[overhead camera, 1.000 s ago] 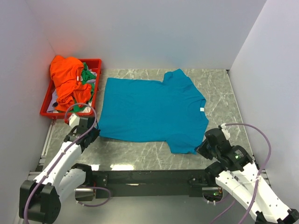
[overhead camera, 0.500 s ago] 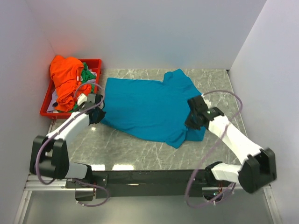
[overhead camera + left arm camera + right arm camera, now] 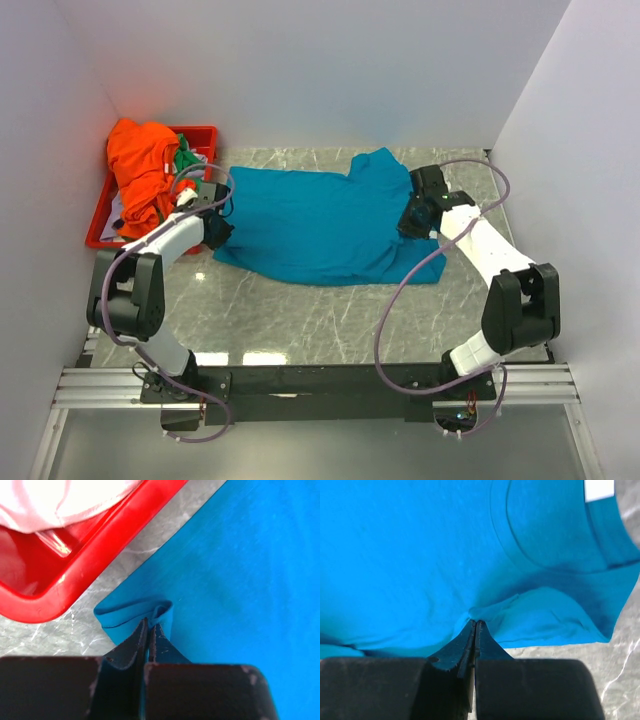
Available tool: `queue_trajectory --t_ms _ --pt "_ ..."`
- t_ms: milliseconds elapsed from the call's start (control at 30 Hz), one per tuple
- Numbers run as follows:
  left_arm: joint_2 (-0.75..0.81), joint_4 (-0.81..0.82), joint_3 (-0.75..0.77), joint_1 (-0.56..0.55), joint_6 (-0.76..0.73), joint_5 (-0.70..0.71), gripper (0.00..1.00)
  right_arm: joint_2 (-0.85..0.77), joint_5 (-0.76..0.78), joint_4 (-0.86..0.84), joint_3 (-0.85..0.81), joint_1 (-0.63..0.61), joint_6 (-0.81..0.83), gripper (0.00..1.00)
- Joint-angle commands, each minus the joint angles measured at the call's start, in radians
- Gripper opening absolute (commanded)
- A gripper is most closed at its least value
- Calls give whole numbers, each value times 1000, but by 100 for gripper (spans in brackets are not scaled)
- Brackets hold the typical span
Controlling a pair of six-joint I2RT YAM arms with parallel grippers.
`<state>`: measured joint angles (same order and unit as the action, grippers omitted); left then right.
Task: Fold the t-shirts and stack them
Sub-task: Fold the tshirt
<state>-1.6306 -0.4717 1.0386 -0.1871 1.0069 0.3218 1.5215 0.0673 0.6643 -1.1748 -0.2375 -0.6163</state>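
The teal-blue t-shirt point(image 3: 310, 225) lies spread on the marble table, its near half drawn back over the far half. My left gripper point(image 3: 216, 222) is shut on the shirt's left hem corner point(image 3: 150, 615), next to the red tray. My right gripper point(image 3: 412, 218) is shut on a pinch of the shirt point(image 3: 476, 616) near the collar and white label point(image 3: 599, 489). The orange t-shirt point(image 3: 142, 170) and the green t-shirt point(image 3: 187, 165) lie bunched in the tray.
The red plastic tray point(image 3: 205, 133) stands at the far left against the wall; its rim point(image 3: 90, 575) is close to my left fingers. White walls close in the left, back and right sides. A white cloth point(image 3: 65, 500) lies in the tray.
Both grippers have moved away from me toward the back, carrying the shirt's near edge with them. The near part of the shirt now lies further back, with more bare table in front.
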Motion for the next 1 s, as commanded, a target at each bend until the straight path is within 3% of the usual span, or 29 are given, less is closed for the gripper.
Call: queue_trajectory --t_ms 0,433,967 --pt "-5 -4 63 14 -17 17 1 14 -21 -26 -65 39 47 0" --pt "-37 -16 110 57 -25 11 1 98 -63 -25 -175 102 73 0" --pt "-41 -1 141 80 -63 -23 1 78 -130 -88 -148 175 75 0"
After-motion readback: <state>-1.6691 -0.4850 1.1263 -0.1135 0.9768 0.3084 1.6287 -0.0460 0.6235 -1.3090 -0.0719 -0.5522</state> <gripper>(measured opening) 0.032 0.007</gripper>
